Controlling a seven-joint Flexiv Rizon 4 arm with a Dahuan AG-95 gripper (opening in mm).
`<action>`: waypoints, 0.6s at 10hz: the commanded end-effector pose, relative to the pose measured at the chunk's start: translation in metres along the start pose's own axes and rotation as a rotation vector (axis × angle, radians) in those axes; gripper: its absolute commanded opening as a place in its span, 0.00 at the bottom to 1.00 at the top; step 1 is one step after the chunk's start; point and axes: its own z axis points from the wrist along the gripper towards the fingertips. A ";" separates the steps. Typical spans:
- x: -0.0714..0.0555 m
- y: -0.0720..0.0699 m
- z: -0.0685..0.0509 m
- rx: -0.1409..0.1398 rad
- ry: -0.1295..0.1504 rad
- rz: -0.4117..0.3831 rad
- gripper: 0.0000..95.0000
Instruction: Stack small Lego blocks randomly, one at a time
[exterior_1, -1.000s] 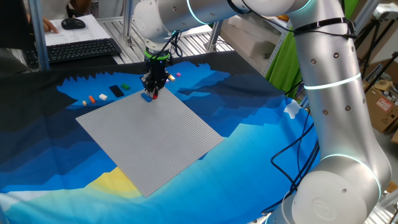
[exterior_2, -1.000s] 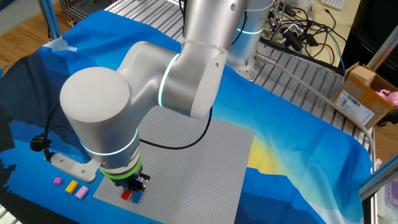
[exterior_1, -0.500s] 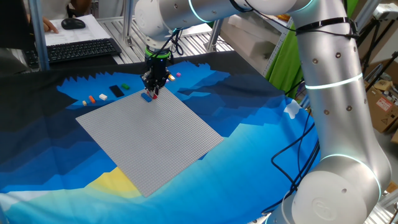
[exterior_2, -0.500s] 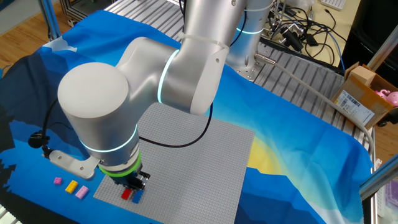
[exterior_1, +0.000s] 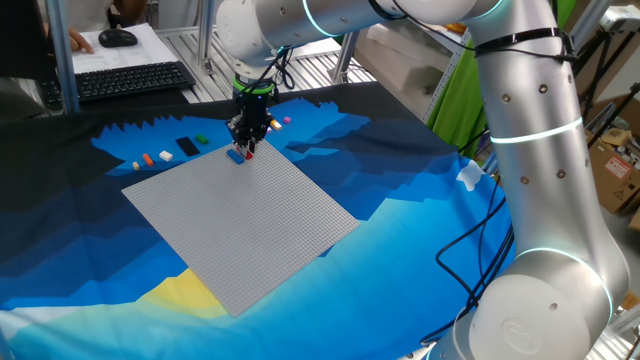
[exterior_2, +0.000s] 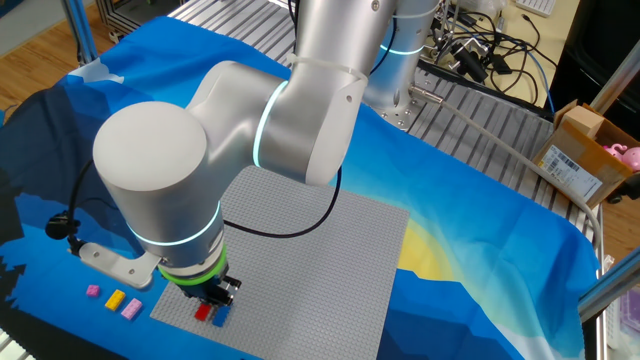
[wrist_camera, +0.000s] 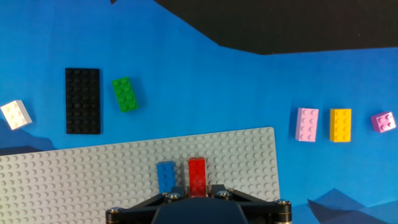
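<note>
Two bricks sit side by side on the grey baseplate right at the claw: a red brick directly at its tip and a blue brick just to the left of it. Whether the narrowed claw pinches the red brick, I cannot tell. Ahead to the left lie green and white bricks; to the right, pink and yellow.

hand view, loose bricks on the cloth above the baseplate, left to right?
white brick → black plate → green brick → pink brick → yellow brick → purple brick
</note>
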 end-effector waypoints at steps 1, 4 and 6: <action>0.000 0.000 0.000 0.000 0.000 -0.002 0.00; 0.000 0.000 0.000 0.000 0.003 -0.013 0.00; 0.000 0.000 0.000 0.001 0.003 -0.021 0.00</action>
